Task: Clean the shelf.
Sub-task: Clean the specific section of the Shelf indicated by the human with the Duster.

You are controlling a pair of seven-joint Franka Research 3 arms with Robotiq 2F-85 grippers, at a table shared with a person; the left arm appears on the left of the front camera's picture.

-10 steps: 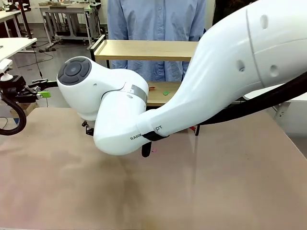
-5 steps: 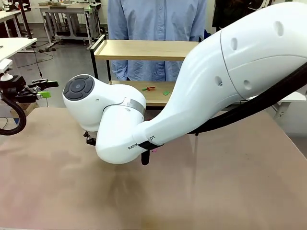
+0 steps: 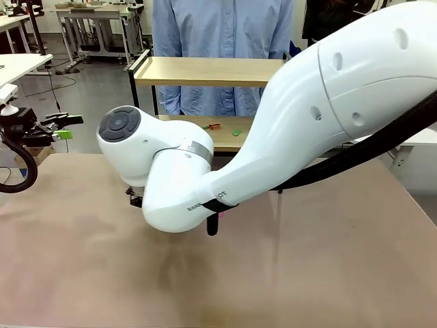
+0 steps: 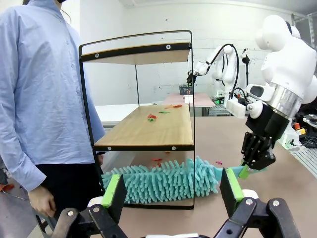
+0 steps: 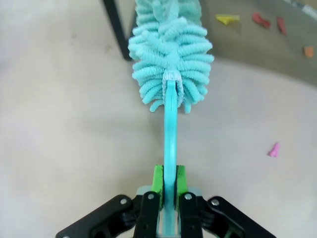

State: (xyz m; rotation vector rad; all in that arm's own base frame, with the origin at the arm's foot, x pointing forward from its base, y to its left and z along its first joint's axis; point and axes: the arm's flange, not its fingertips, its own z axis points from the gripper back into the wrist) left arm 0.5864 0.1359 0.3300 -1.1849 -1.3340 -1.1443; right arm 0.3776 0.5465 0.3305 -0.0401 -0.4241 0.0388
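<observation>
The brown table has a wide bare surface on the near side. The white right arm reaches low across the middle of it from the right. The shelf stands at the far side of the table, just in front of a person in a blue shirt. Its top board is bare, and between the two boards there is open room.

The fluffy teal duster lies on the table under the lower board, between the black legs. Its handle comes out past the frame's edge. The right gripper has its green pads pressed together on this handle.

The left gripper waits at the left table edge, well apart from the shelf, with its jaws spread wide and holding nothing.

Small coloured scraps lie on the lower board, and a pink scrap lies on the table.
</observation>
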